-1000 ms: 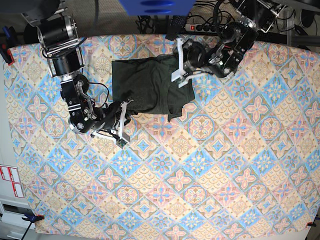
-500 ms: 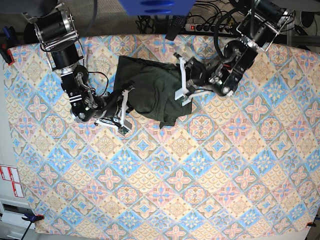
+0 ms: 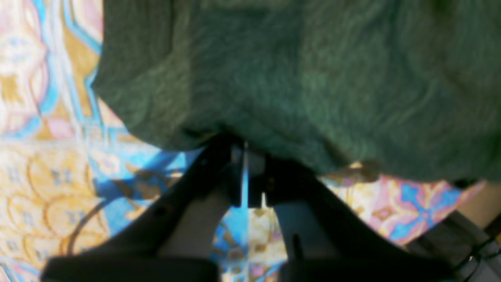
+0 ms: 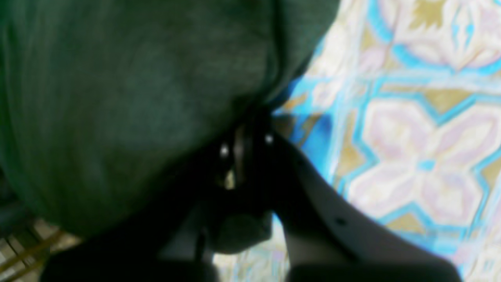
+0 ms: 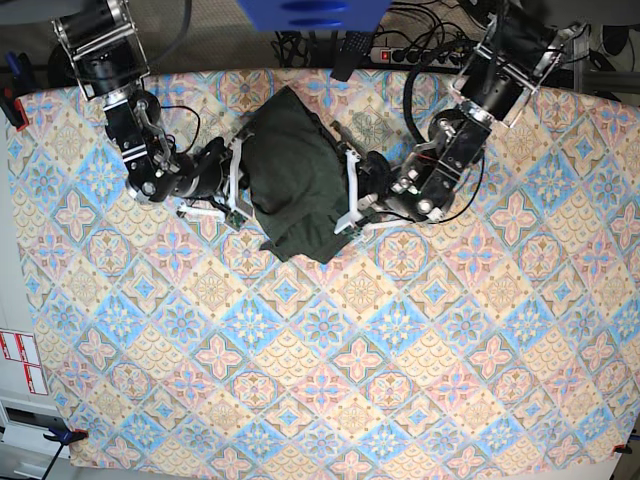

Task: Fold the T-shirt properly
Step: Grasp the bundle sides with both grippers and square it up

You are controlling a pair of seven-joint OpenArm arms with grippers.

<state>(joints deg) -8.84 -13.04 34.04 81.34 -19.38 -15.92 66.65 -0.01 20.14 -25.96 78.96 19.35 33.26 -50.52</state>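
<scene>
The dark olive-green T-shirt (image 5: 295,180) lies bunched as a narrow folded bundle on the patterned cloth, at the back centre of the table. My left gripper (image 5: 347,192) is at its right edge and my right gripper (image 5: 238,172) at its left edge. In the left wrist view the black fingers (image 3: 219,164) meet, shut on the hem of the T-shirt (image 3: 293,78). In the right wrist view the gripper (image 4: 242,145) is shut on an edge of the T-shirt (image 4: 117,98), which fills the left of the picture. Both views are blurred.
A tablecloth (image 5: 320,360) with blue, pink and yellow tiles covers the table. A power strip and cables (image 5: 405,55) lie along the back edge. A blue object (image 5: 310,12) hangs over the top centre. White labels (image 5: 20,360) sit off the left edge.
Both grippers kept hold and swung the shirt round: the right gripper moved toward the back, the left gripper toward the front. The shirt went from a wide spread shape to a narrower slanted bundle.
</scene>
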